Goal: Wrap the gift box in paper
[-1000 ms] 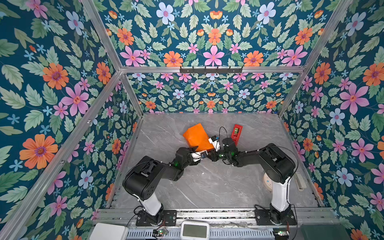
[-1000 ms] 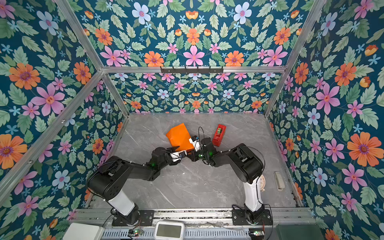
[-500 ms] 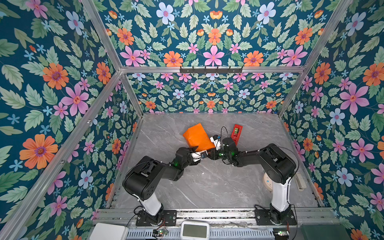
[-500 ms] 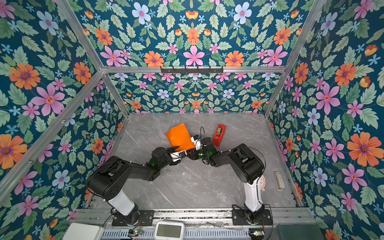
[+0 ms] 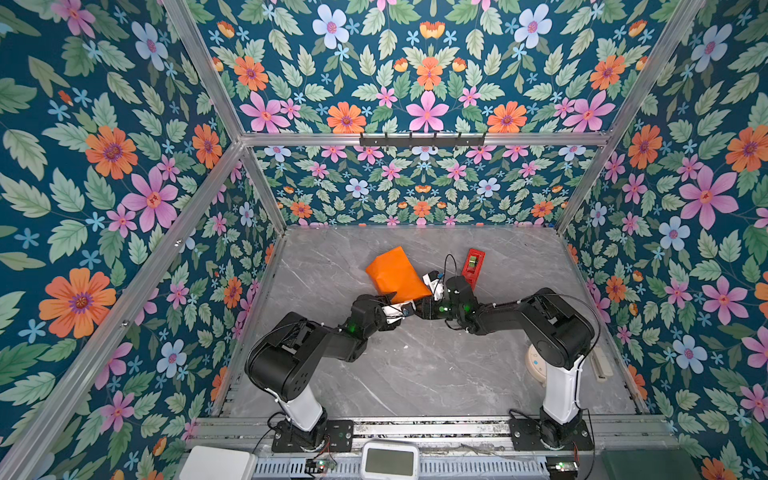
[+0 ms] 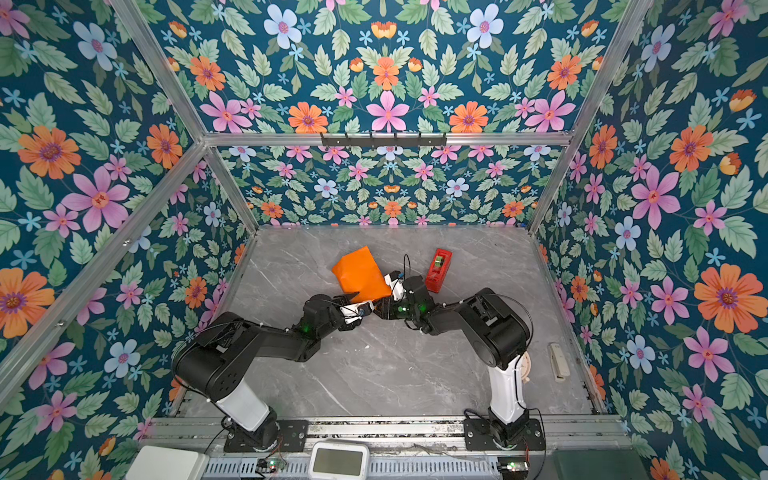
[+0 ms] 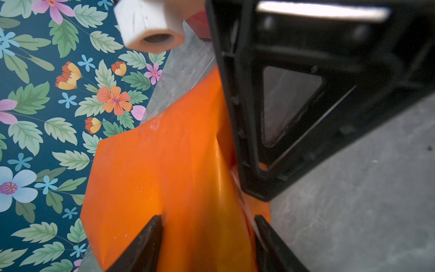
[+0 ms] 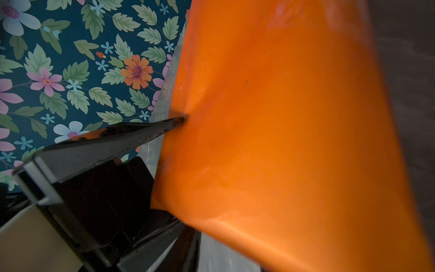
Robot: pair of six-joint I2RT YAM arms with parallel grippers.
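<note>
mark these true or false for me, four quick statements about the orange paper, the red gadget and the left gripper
1. The paper shows its orange face outward. True.
2. The red gadget lies on top of the paper. False: it lies on the table, beside the paper.
3. The left gripper has the paper between its fingers. True.
4. A bare blue box sits out in the open. False: none shows, only the folded paper.

No legible txt/labels anywhere — nothing readable.
</note>
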